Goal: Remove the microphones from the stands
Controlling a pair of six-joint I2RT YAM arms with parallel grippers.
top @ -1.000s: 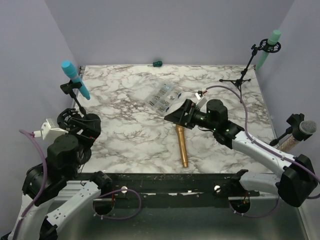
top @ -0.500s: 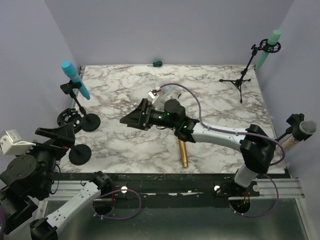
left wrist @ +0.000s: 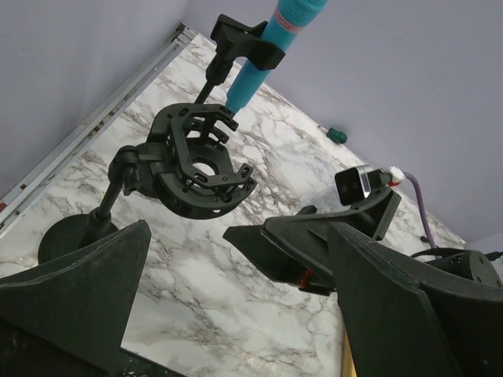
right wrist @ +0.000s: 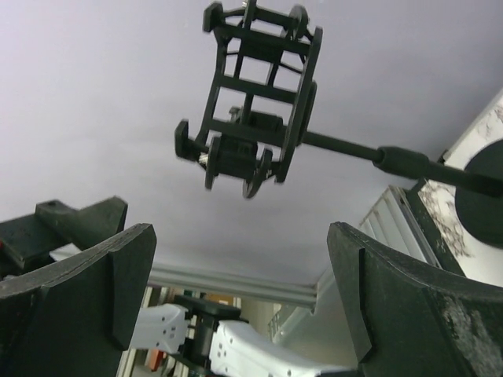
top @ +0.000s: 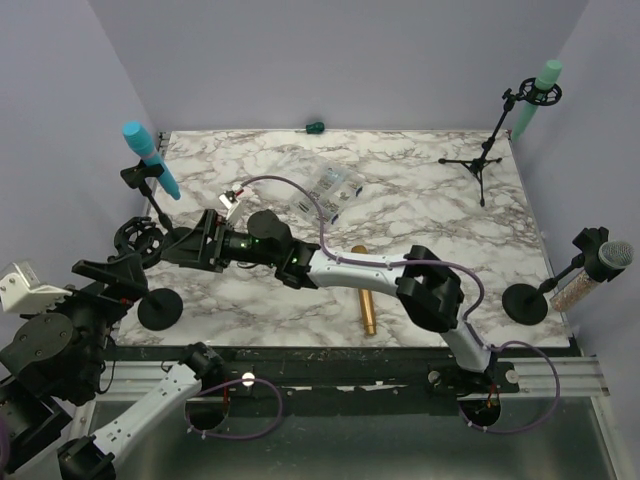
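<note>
A teal microphone (top: 150, 158) sits clipped in a black stand (top: 143, 180) at the table's left edge; it also shows in the left wrist view (left wrist: 267, 47). Just in front stands an empty black shock mount (top: 135, 240) (left wrist: 196, 165) (right wrist: 251, 94) on its own round base (top: 160, 310). My right gripper (top: 185, 250) (right wrist: 240, 298) reaches far left, open, its tips just short of that mount. My left gripper (top: 120, 275) (left wrist: 236, 314) is open and empty below the mount. A gold microphone (top: 365, 295) lies flat on the marble.
A mint microphone on a tripod stand (top: 540, 92) stands at the back right. A grey mesh-headed microphone (top: 605, 258) sits on a stand at the right edge. A clear plastic pack (top: 330, 188) and a green screwdriver (top: 315, 126) lie towards the back.
My right arm has swung from the table's middle far to the left, up to the empty mount. My left arm has pulled back to the near left corner. Both grippers stayed open.
</note>
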